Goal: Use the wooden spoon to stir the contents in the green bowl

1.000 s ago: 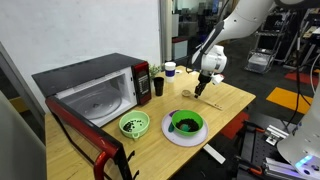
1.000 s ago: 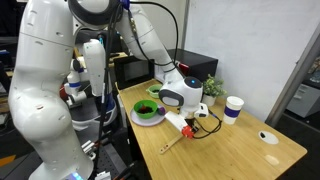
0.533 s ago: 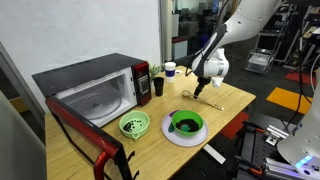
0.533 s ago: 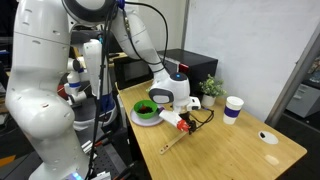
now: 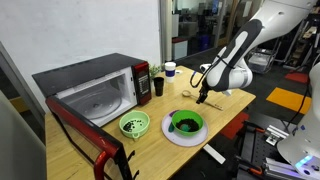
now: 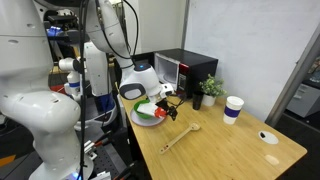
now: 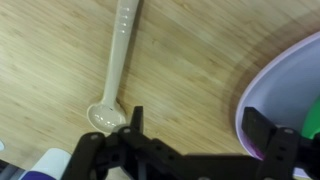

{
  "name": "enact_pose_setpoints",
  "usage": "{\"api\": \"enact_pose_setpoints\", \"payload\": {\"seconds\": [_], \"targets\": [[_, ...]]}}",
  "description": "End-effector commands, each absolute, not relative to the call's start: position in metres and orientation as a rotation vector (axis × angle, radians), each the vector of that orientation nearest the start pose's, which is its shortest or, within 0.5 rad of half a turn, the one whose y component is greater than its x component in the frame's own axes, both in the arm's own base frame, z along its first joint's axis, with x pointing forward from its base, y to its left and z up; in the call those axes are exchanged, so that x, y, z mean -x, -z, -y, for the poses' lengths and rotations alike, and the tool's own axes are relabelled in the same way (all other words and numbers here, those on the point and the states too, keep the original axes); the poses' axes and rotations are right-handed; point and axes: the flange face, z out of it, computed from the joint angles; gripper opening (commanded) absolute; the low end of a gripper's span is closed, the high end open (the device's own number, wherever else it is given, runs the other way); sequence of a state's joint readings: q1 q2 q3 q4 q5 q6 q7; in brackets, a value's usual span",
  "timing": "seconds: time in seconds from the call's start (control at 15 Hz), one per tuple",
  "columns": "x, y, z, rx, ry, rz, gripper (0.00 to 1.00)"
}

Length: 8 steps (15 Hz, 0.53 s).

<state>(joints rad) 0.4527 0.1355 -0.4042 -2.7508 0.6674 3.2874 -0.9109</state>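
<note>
The wooden spoon [image 7: 115,60] lies flat on the table, its bowl end toward my gripper in the wrist view. In an exterior view the wooden spoon [image 6: 180,137] lies apart from the plate. The green bowl [image 5: 186,122] stands on a pale plate [image 5: 170,137]; its green rim [image 7: 312,115] shows at the right edge of the wrist view. My gripper [image 7: 198,125] hangs open and empty over bare wood between spoon and plate. In an exterior view my gripper [image 6: 165,108] partly covers the green bowl [image 6: 146,108]. The contents show dark in the other exterior view.
A lime-green bowl [image 5: 134,124] sits in front of the microwave [image 5: 95,90], whose door [image 5: 85,135] hangs open over the table edge. A black cup [image 5: 158,86] and a white cup [image 5: 170,69] stand at the back. A small plant [image 6: 210,88] stands beside the microwave.
The jaws have opened wide. The gripper has swung from above the spoon toward the green bowl. The spoon stays flat on the table.
</note>
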Motion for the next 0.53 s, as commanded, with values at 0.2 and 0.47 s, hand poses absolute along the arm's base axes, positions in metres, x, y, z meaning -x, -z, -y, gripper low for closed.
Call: {"api": "enact_pose_setpoints", "payload": {"seconds": [0.2, 0.47], "targets": [[-0.403, -0.271, 0.031, 3.095, 0.762, 0.539, 1.0], [-0.4, -0.263, 0.016, 3.034, 0.68, 0.561, 1.0]]}}
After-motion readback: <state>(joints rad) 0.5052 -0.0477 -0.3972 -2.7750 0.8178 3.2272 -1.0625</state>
